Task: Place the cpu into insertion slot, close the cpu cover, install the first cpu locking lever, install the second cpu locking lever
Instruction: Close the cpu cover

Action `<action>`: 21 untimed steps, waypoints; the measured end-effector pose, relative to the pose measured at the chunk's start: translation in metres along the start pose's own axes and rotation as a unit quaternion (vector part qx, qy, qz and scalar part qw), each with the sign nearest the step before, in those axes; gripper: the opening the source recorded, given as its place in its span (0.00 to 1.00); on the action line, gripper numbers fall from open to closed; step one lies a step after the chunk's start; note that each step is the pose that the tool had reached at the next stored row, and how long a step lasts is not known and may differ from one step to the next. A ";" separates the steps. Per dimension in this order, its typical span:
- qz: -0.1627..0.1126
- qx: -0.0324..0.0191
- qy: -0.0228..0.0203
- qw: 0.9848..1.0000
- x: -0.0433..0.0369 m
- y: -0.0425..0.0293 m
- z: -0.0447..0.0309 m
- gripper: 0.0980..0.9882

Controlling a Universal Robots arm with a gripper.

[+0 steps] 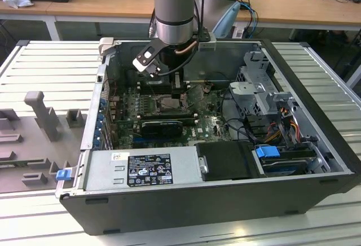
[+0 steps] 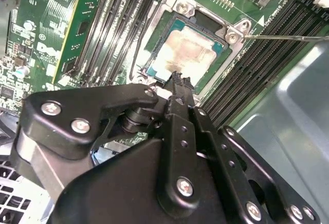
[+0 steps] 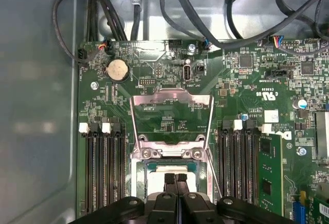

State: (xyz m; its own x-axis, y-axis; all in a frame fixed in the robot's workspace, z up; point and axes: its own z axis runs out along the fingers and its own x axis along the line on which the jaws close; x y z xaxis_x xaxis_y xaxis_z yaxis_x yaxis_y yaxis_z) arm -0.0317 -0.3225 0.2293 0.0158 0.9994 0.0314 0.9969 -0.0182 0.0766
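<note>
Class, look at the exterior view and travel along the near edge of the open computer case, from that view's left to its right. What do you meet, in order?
Blue clip → silver power supply box → black box → blue tab

One cpu, one insertion slot, one cpu cover.

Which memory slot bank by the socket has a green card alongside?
The bank farther from the grey case wall; a green card lines its outer edge. The wall-side bank has none.
</note>
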 end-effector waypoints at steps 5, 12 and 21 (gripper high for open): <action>0.000 0.000 0.000 1.000 0.0002 0.0004 -0.0054 0.01; 0.000 0.000 0.000 1.000 0.0004 0.0008 -0.0098 0.01; 0.000 0.000 0.000 1.000 0.0005 0.0034 -0.0097 0.01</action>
State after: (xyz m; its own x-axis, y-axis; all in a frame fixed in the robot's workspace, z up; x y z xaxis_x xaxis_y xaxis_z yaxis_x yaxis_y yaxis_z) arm -0.0290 -0.3224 0.2392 0.0158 0.9994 0.0313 0.9969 -0.0181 0.0763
